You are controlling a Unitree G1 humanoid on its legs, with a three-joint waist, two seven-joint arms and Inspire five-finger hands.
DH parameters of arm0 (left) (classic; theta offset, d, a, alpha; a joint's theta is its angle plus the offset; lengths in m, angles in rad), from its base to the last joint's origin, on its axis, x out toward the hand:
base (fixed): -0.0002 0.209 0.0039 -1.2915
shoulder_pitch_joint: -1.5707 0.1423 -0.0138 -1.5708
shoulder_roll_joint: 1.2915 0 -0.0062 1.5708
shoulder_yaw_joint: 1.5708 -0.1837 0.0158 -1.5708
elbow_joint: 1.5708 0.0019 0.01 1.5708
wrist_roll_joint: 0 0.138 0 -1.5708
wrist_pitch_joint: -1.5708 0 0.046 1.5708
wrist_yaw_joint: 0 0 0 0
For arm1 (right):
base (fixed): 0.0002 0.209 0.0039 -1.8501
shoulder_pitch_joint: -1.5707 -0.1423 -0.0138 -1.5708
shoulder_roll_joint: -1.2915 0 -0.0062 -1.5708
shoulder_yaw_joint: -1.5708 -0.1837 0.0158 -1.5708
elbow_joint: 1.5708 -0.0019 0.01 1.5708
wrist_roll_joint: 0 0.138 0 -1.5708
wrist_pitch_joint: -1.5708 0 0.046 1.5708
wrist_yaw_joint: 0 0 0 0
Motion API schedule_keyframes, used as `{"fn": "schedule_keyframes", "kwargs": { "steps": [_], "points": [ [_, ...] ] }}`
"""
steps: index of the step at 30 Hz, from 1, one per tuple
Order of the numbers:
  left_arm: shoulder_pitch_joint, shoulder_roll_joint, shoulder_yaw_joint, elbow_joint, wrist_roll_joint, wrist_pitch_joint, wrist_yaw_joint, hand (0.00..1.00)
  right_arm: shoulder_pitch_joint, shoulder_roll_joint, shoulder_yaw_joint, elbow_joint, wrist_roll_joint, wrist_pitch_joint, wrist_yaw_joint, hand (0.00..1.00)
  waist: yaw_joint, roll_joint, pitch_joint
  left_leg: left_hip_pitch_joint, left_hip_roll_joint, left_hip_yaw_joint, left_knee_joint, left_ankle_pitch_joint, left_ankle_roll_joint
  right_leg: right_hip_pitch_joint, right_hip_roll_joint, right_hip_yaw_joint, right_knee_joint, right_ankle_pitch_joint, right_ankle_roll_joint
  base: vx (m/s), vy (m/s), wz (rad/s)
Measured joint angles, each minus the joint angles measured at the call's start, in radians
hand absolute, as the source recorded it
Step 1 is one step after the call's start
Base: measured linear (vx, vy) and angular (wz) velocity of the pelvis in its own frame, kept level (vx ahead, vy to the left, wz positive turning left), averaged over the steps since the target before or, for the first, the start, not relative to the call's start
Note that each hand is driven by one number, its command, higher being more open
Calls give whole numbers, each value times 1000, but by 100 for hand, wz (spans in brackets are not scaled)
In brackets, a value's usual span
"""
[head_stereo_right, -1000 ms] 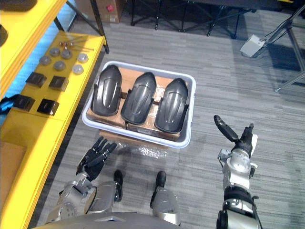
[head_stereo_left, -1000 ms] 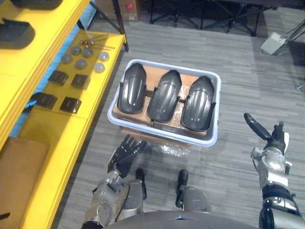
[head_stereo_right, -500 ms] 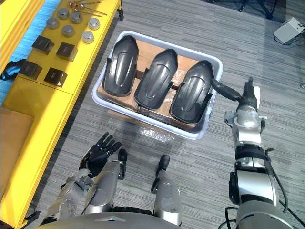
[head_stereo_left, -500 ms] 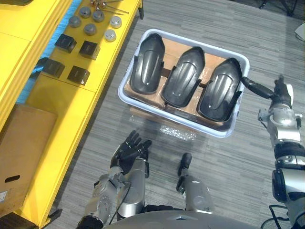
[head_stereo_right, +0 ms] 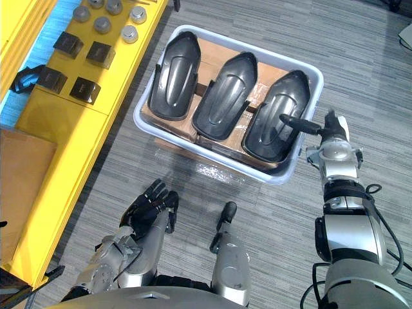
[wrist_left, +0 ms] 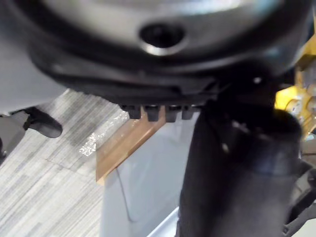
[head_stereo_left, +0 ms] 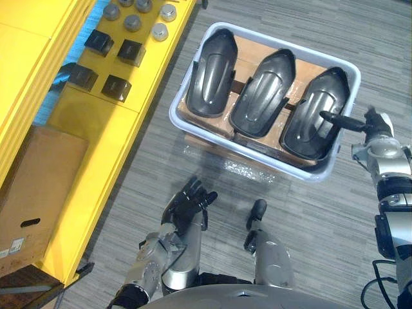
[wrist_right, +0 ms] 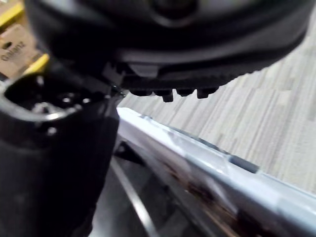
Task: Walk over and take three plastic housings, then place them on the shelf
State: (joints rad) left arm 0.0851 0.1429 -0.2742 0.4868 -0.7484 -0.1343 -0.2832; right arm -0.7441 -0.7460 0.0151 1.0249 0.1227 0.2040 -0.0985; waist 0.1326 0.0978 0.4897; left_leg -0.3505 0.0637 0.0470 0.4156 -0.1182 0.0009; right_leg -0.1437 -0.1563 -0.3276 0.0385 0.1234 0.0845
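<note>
Plastic housings point(head_stereo_left: 262, 84): three, black, side by side on brown cardboard point(head_stereo_left: 246, 48) inside grey tub point(head_stereo_left: 270, 164), tub on a cardboard box straight ahead

Nearest: left hand point(head_stereo_left: 187, 206) low over carpet, fingers straight and spread, empty, well apart from tub

Clear film point(head_stereo_left: 244, 170) on floor just beside tub's near wall

Right hand point(head_stereo_right: 331, 153) at tub's right rim, fingers straight, not clamped on anything, one stretched in over rightmost housing point(head_stereo_left: 315, 112); touching or not, cannot tell. Right wrist view: tub rim close past the hand

Left of tub: yellow shelf point(head_stereo_left: 103, 135), running near to far. Cardboard box point(head_stereo_left: 38, 180) at near end, black square parts point(head_stereo_left: 131, 50) further along, grey round discs point(head_stereo_left: 133, 23) farthest out
</note>
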Motion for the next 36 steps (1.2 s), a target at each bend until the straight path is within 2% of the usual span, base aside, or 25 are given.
{"fn": "schedule_keyframes", "kwargs": {
  "steps": [6, 7, 13, 16, 24, 29, 31, 35, 36],
  "points": [
    [-8, -13, -7, 20, -38, -40, 2, 100, -37, 0, -4, 37, -44, 29, -1, 100, -1, 21, 10, -26, -9, -2, -6, 16, 6, -35, -11, -4, 18, -1, 0, -19, 17, 2],
    [-9, -17, -5, 26, -48, -47, 3, 100, -53, 0, -4, 54, -71, 29, -1, 0, 0, 26, 12, -28, -12, -3, -10, 20, 7, -43, -15, -6, 28, -4, 0, -31, 18, 6],
    [-54, -34, -7, 80, -83, -80, 11, 100, -140, -9, -7, 120, -116, 31, -90, 0, 13, 51, 16, -99, -20, -27, 1, 33, 8, -118, -29, -25, 85, -19, -4, -56, 22, 10],
    [-68, -57, -6, 90, -84, -87, 12, 100, -149, -81, -2, 120, -119, 49, -140, 0, 31, 72, 21, -114, -25, -30, -1, 38, 7, -139, -36, -26, 104, -23, -6, -58, 21, 6],
    [-71, -55, -1, 102, -162, -102, 18, 100, -145, -94, 15, 120, -157, 54, -175, 0, 26, 71, 22, -114, -20, -57, -33, 73, -7, -155, -34, -51, 138, -46, -22, -12, -20, 9],
    [-43, -56, 26, 52, -151, -101, 21, 100, -124, -63, 14, 118, -156, 2, -164, 0, 27, 66, 24, -99, -12, -79, -38, 83, -17, -144, -27, -67, 169, -71, -33, -13, -41, 10],
    [-21, -53, 54, 18, -147, -101, 23, 100, -95, -43, 4, 118, -157, -17, -165, 0, 29, 52, 27, -90, -8, -90, -39, 85, -21, -126, -20, -80, 165, -72, -36, -16, -33, 15],
    [31, -15, 102, -32, -144, -96, 30, 100, -34, 29, -23, 109, -180, -39, -172, 0, 29, -13, 36, -32, -1, -87, -86, 93, -31, -71, -6, -80, 126, -71, -35, 0, -33, 3],
    [43, -10, 106, -43, -144, -93, 30, 100, -23, 40, -30, 101, -191, -39, -176, 0, 28, -23, 38, -19, -1, -85, -94, 95, -32, -59, -4, -80, 116, -69, -33, 27, -33, 0]
  ]
}}
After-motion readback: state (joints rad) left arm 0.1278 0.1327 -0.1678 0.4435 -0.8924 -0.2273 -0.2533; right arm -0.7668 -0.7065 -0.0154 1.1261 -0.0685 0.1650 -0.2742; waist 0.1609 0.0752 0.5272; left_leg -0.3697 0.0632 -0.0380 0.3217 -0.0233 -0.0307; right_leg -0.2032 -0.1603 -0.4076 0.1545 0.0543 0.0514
